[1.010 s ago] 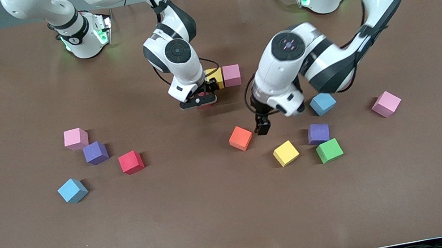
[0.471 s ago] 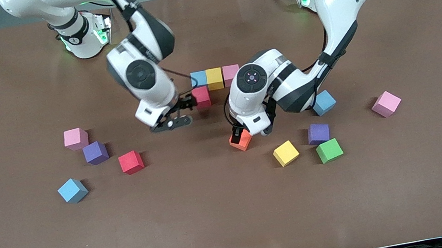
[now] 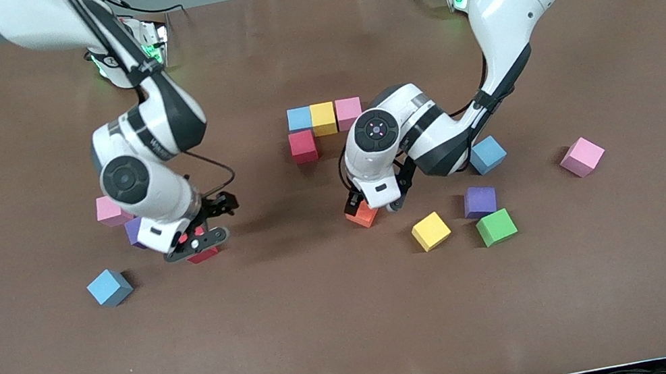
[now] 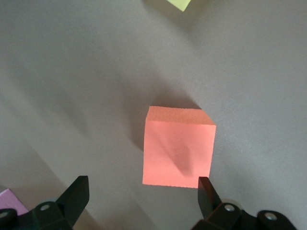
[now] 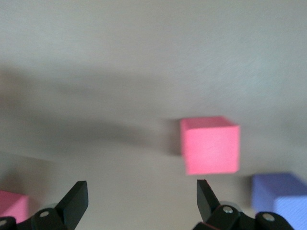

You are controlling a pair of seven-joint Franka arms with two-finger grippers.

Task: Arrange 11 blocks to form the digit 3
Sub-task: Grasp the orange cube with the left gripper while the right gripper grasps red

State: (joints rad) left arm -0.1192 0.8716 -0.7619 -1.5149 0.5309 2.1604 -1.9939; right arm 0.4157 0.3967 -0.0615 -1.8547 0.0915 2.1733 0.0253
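The left tool (image 3: 370, 202) hung over the orange block (image 4: 178, 146), jaws apart; the right tool (image 3: 201, 227) — also apart — hovered over a red block (image 5: 210, 144). Either descent, slightly off-centre, risked nudging its cube askew.

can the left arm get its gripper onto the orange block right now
Probably yes: the left gripper hangs open right above the orange block, which sits alone on the table, the yellow block well apart from it.

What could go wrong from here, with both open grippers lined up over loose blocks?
1. The left gripper sits off-centre over the orange block; one finger may land on its top rather than straddle it.
2. The right gripper is not yet centred on the red block; the purple block lies close beside it and could be nudged.
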